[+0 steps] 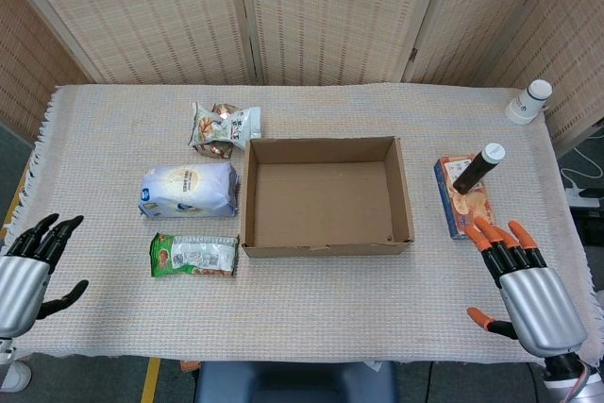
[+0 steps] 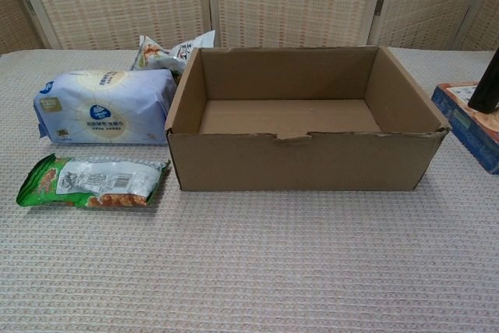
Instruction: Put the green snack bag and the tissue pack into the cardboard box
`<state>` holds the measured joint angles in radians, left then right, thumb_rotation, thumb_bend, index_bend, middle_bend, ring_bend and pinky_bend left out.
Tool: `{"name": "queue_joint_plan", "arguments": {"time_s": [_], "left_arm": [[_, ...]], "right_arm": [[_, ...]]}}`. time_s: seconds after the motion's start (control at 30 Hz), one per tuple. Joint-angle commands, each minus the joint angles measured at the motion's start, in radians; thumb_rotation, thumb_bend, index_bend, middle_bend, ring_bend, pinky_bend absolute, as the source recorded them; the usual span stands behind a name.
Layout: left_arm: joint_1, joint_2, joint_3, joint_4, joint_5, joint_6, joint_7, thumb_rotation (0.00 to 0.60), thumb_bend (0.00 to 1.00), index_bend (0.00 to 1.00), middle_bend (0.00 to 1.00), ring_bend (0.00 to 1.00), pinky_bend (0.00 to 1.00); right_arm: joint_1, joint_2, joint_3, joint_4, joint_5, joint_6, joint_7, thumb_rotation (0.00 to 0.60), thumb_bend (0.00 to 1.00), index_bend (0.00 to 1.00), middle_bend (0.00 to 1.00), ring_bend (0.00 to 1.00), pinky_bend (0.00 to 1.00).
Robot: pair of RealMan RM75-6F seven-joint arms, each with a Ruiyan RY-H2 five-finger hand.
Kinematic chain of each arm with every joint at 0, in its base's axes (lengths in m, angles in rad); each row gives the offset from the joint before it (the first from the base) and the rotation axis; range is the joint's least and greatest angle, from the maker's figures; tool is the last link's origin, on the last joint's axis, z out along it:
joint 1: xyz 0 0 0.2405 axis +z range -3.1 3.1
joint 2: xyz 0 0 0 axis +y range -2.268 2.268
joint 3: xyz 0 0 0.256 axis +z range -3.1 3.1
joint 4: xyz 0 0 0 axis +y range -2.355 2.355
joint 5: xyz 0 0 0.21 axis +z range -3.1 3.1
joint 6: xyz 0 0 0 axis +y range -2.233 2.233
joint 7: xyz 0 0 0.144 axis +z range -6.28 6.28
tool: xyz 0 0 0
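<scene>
box point(image 1: 327, 196): sitting mid-table with the top open, and nothing in it as far as I can see. The chest view shows bare cardboard floor too.

green bag point(image 1: 193, 255): flat on the cloth at about 8 o'clock from the box, just beside its near-left corner. Nobody's touching it.

tissue pack point(image 1: 189, 190): the pale blue one, at 9 o'clock from the box, just beside its left wall and right behind the green bag. Also untouched.

left hand point(image 1: 28, 265): way out at the table's left edge, fingers spread, holding nothing. Well apart from both items, though they're on its side.

right hand point(image 1: 524, 285): near the right edge at roughly 4 o'clock from the box, fingers spread and empty as well.

other stuff: a second snack bag point(image 1: 225, 127) at 11 o'clock from the box, a flat blue carton point(image 1: 461, 197) at 3 o'clock with a dark bottle point(image 1: 477, 168) on it, and a white bottle point(image 1: 528, 101) in the far right corner. None of that is part of the job.

progress: basically zero, I'd say. Both things are still on the table, so two pick-and-drops are left.

my guess: left hand goes first, and the green bag looks like the closer grab.
</scene>
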<state>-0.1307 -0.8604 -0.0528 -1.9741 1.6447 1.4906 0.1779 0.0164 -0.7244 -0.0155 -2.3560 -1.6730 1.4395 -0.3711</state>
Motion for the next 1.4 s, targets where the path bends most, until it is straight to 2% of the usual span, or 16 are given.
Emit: {"name": "queue_joint_plan", "arguments": {"time_s": [0.03,0.33,0.5,0.63,0.8,0.97,1.4], "left_arm": [[-0.038,-0.048,0.010,-0.036,0.016,-0.067,0.057,0.600,0.23,0.07,0.15,0.07,0.22],[-0.148,-0.202,-0.017,-0.077,-0.095,-0.249,0.225,0.600,0.22,0.08,0.17,0.09,0.23],[-0.196,-0.278,-0.040,-0.049,-0.198,-0.310,0.288,0.600,0.22,0.08,0.18,0.10,0.24],[-0.227,-0.355,-0.052,0.020,-0.245,-0.330,0.297,0.600,0.22,0.08,0.17,0.10,0.25],[-0.248,-0.384,-0.053,0.064,-0.263,-0.352,0.313,0.600,0.22,0.09,0.17,0.10,0.25],[-0.310,-0.439,-0.056,0.166,-0.346,-0.439,0.364,0.600,0.22,0.09,0.16,0.09,0.24],[-0.387,-0.488,-0.062,0.272,-0.457,-0.520,0.323,0.600,0.23,0.07,0.12,0.05,0.23]], "right_arm": [[-0.001,-0.002,-0.002,0.000,-0.002,-0.001,-0.003,0.600,0.00,0.04,0.01,0.00,0.00],[-0.002,0.003,0.003,0.000,0.004,0.007,0.005,0.600,0.00,0.04,0.01,0.00,0.00],[-0.001,0.008,0.006,0.000,0.006,0.009,0.012,0.600,0.00,0.04,0.01,0.00,0.00],[-0.001,0.012,0.006,0.000,0.009,0.009,0.016,0.600,0.00,0.04,0.01,0.00,0.00],[-0.001,0.013,0.007,0.000,0.009,0.010,0.017,0.600,0.00,0.04,0.01,0.00,0.00],[-0.001,0.019,0.010,0.000,0.014,0.016,0.022,0.600,0.00,0.04,0.01,0.00,0.00],[0.005,0.021,0.011,0.000,0.031,0.003,0.021,0.600,0.00,0.04,0.01,0.00,0.00]]}}
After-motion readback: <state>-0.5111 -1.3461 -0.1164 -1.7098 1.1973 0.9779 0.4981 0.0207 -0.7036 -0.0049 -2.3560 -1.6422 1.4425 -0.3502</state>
